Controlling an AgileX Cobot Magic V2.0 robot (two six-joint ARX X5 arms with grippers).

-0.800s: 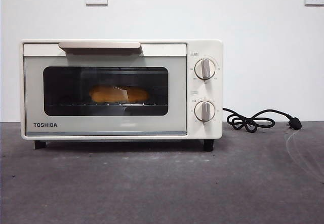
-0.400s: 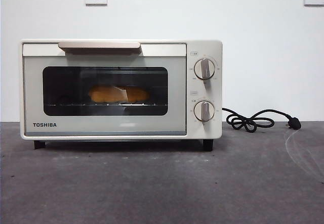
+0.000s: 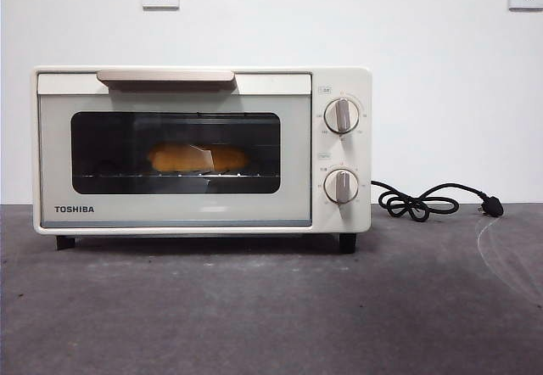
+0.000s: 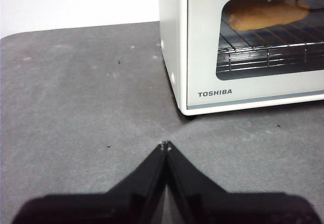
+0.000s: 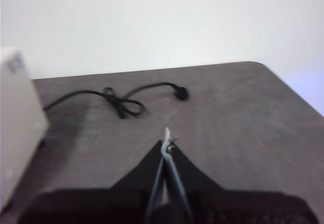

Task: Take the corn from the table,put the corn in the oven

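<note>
Two grippers, both mine, are held over the table (image 3: 271, 307) with nothing in them: the left gripper (image 4: 165, 145) has its jaws pressed together near the oven (image 3: 202, 150), and the right gripper (image 5: 167, 139) has its jaws together near the cord (image 5: 119, 102). The corn (image 3: 198, 158) lies on the rack behind the closed oven door.

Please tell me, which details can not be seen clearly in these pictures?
- The glossy yellow-orange corn cob: front view, dimmed by the dark glass and a glare patch; left wrist view, its end cut off by the oven window's frame.
- The small print around the two silver knobs of the cream-white boxy TOSHIBA oven: front view, too small to read.
- The black cord's plug: right wrist view, blurred.
- The oven's back: hidden in every view.
</note>
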